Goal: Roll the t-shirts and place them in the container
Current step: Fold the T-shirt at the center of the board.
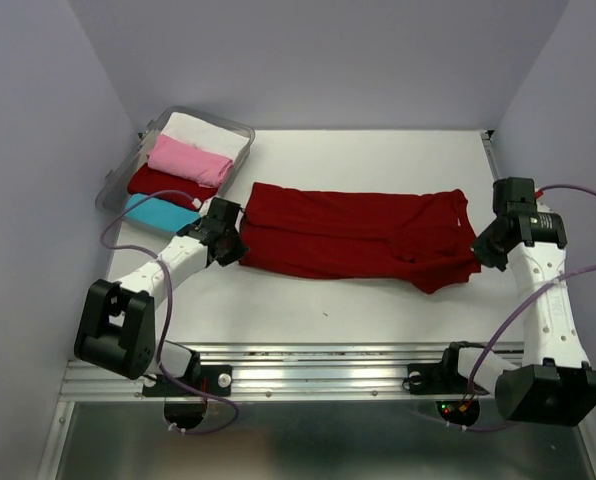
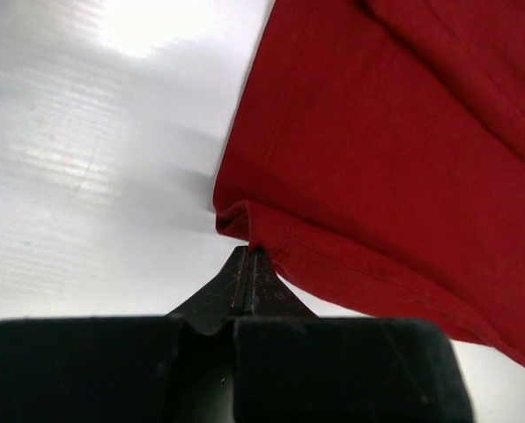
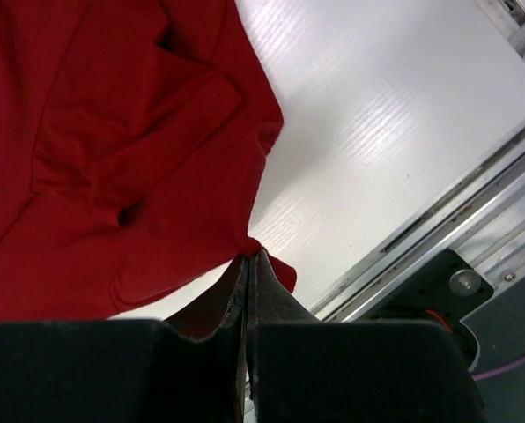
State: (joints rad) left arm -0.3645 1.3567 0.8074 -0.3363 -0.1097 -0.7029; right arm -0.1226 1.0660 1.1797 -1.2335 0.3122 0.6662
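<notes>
A large dark red t-shirt (image 1: 358, 235) lies folded into a long band across the middle of the white table. My left gripper (image 1: 228, 243) is at its left end. In the left wrist view the gripper (image 2: 249, 251) is shut, pinching the near corner of the shirt's hem (image 2: 403, 150). My right gripper (image 1: 481, 250) is at the shirt's right end. In the right wrist view the gripper (image 3: 252, 256) is shut on a corner of the shirt (image 3: 113, 150), with a bit of cloth poking past the right finger.
A clear plastic tub (image 1: 113, 185) stands at the back left, holding rolled white (image 1: 208, 133), pink (image 1: 188, 160), dark red (image 1: 163, 183) and cyan (image 1: 160, 212) t-shirts. A metal rail (image 1: 318, 365) runs along the table's near edge. Grey walls close in both sides.
</notes>
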